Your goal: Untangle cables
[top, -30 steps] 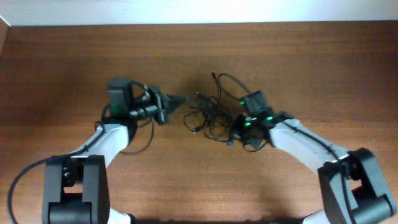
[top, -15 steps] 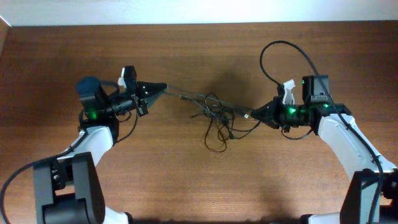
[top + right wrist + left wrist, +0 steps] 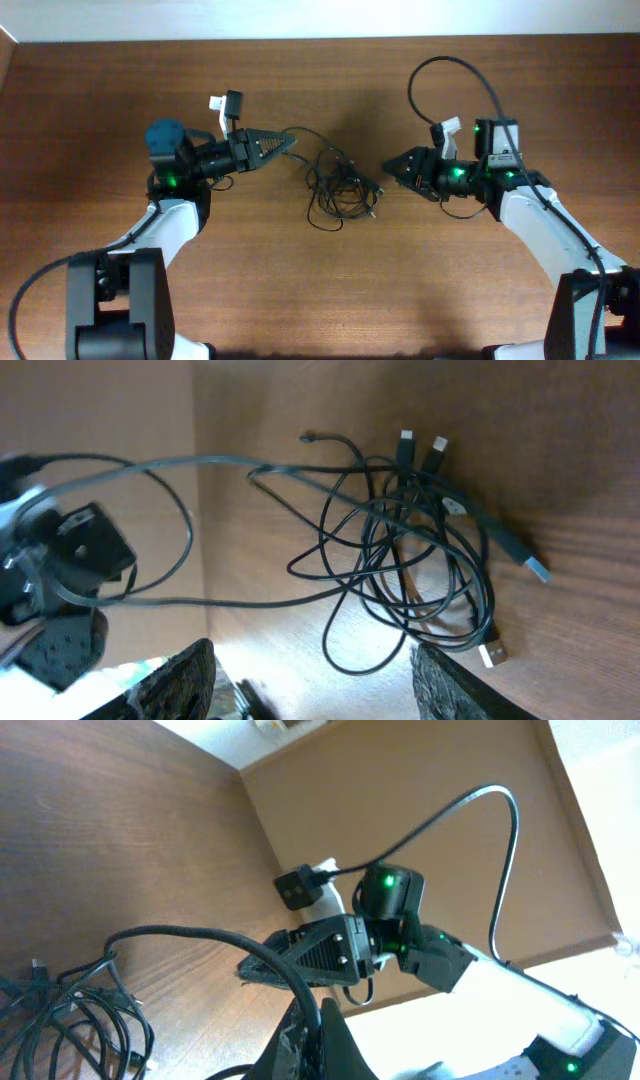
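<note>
The cables (image 3: 338, 188) lie as one loose tangled clump of thin black cords in the middle of the table, between the two arms. My left gripper (image 3: 287, 143) hovers up and left of the clump, shut on one cord that runs slack from its tips down into the tangle. In the left wrist view that cord (image 3: 200, 935) is pinched between the closed fingers (image 3: 335, 1040). My right gripper (image 3: 388, 166) is just right of the clump, open and holding nothing. Its wrist view shows the cables (image 3: 410, 540) and their plug ends (image 3: 490, 653) ahead of the spread fingers (image 3: 185, 680).
The brown wooden table (image 3: 320, 290) ends at a pale wall along its far edge (image 3: 320, 40). The right arm's own thick black cable (image 3: 445, 65) loops up behind it. Both arm bases stand at the front corners.
The right gripper has opened and let go of the cord it was pulling. The stretched cords have slackened back into a clump. The left gripper, still shut on its cord, moved right toward the clump.
</note>
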`<state>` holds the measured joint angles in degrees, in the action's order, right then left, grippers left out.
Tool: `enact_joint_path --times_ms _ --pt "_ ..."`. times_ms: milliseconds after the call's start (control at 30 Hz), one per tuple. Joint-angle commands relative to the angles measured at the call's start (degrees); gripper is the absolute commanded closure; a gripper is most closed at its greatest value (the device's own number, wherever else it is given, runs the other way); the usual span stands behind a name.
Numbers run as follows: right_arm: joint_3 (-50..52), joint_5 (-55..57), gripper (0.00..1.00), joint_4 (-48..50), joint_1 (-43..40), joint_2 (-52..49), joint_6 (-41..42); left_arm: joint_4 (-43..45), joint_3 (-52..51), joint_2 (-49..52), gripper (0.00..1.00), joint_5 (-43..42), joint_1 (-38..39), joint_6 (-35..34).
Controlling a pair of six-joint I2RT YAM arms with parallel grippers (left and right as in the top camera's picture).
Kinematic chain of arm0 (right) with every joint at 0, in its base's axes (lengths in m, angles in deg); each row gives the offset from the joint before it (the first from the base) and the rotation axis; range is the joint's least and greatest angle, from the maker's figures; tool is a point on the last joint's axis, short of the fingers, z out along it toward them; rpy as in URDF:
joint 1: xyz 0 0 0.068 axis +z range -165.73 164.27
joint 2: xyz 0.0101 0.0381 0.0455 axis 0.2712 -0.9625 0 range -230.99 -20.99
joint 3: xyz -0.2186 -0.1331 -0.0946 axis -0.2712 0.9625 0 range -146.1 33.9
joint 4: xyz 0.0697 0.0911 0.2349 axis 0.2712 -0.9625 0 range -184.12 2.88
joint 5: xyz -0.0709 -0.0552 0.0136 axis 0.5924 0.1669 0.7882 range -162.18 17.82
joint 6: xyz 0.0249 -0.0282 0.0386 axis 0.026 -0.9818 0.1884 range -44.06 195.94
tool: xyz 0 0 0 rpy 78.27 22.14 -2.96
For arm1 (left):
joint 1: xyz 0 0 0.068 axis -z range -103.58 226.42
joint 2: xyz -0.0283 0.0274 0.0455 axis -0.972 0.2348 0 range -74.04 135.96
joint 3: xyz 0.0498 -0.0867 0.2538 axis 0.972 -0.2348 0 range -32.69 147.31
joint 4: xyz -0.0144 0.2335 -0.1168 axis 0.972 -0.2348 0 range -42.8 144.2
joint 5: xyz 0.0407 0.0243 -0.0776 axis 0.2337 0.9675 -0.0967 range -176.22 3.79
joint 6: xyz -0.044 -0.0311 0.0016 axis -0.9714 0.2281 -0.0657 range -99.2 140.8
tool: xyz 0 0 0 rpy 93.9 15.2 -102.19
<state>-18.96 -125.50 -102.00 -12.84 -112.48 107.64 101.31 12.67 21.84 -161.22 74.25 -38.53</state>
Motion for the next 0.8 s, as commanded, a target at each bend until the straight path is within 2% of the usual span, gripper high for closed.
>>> enact_joint_path --times_ms 0,33,67,133,200,233,267,333,400,433,567,667,767 --pt "0.1 13.7 0.34 12.7 10.2 -0.5 21.7 4.7 0.9 -0.8 1.0 -6.3 0.8 0.9" --pt "0.1 14.8 0.31 17.3 12.1 -0.5 22.2 4.7 0.9 -0.8 1.0 -7.0 0.8 0.9" --pt "0.1 15.9 0.2 23.0 14.0 -0.5 20.3 5.4 0.9 -0.8 1.0 -7.7 1.0 0.9" --pt "0.1 17.7 0.2 27.4 15.7 -0.5 18.5 7.8 0.9 -0.8 1.0 -8.5 1.4 0.4" --pt "0.1 19.5 0.23 27.7 16.3 -0.5 18.5 10.3 0.9 -0.8 1.0 -8.8 1.4 -1.3" --pt "0.1 19.5 0.29 26.9 16.3 -0.6 20.5 12.7 0.9 -0.8 1.0 -8.8 1.4 -3.1" --pt "0.1 19.5 0.29 24.7 16.3 -0.6 26.2 14.2 0.9 -0.8 1.0 -8.6 1.4 -4.6" --pt "0.1 18.9 0.29 20.8 16.3 -0.6 30.9 14.1 0.9 -0.8 1.0 -5.8 1.4 -7.3" --pt "0.1 18.3 0.29 16.8 17.3 -0.7 32.5 14.1 0.9 -0.8 1.0 -2.7 1.4 -11.6" --pt "0.1 20.3 0.29 16.3 18.5 -0.8 32.4 13.6 0.9 -0.8 1.0 0.7 1.4 -15.6" --pt "0.1 32.0 0.29 16.4 23.1 -0.9 33.8 13.5 0.9 -0.8 1.0 3.9 1.4 -24.9" --pt "0.1 40.3 0.29 19.2 26.0 -1.6 33.7 13.5 0.9 -0.8 1.0 3.9 1.4 -28.9" --pt "0.1 40.3 0.29 25.1 26.4 -5.0 33.8 13.5 0.9 -0.8 1.0 3.9 1.4 -35.9"
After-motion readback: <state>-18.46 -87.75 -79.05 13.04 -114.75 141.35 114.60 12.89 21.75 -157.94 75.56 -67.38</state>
